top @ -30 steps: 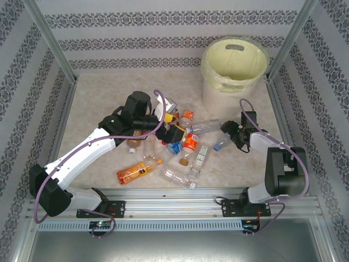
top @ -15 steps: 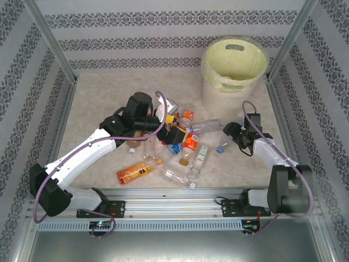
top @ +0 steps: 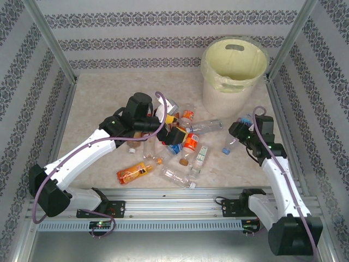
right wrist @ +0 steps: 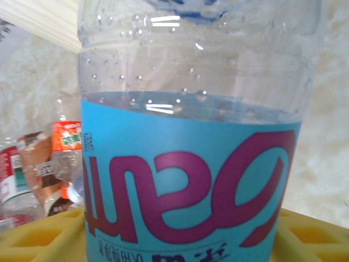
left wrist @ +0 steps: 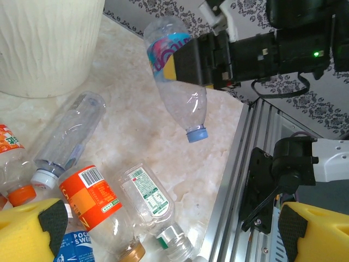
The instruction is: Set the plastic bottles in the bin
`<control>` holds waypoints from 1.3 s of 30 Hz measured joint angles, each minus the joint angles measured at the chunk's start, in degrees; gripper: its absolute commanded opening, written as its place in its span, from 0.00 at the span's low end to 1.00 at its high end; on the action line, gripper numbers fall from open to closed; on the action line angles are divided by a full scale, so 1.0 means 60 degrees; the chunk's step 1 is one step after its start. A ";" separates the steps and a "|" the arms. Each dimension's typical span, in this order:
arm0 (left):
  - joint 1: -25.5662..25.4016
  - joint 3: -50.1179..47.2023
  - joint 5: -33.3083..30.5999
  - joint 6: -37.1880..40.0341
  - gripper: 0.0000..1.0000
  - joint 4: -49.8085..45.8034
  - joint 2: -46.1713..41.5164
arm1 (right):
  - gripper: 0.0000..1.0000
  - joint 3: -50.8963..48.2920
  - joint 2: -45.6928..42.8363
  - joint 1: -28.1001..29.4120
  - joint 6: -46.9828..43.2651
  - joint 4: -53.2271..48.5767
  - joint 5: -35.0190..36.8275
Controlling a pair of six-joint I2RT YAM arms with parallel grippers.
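Note:
My right gripper (top: 239,133) is shut on a clear bottle with a blue label (top: 233,141), held off the table with its blue cap (top: 226,150) pointing down. In the right wrist view that blue label (right wrist: 191,180) sits between the yellow pads (right wrist: 38,234). The left wrist view shows the same bottle (left wrist: 175,87) hanging in the right gripper (left wrist: 204,54). My left gripper (top: 173,135) hangs open over the pile of plastic bottles (top: 185,147), above a white-and-green labelled bottle (left wrist: 144,196) and an orange-labelled one (left wrist: 90,199). The bin (top: 234,68) stands at the back right.
An orange bottle (top: 132,173) and a clear bottle (top: 177,177) lie near the front rail (top: 174,196). Another clear bottle (top: 206,126) lies between the pile and the bin. Patterned walls close in the table. Bare tabletop (top: 109,98) lies at the back left.
The right gripper closed on the blue-labelled bottle and raised it off the table, the arm swinging to the right. The left arm has barely moved.

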 measured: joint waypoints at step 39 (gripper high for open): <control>0.0000 -0.0750 -0.0976 -0.0328 1.00 0.1093 -0.1483 | 0.63 0.7246 0.2539 0.0481 -0.2073 -0.0936 0.0984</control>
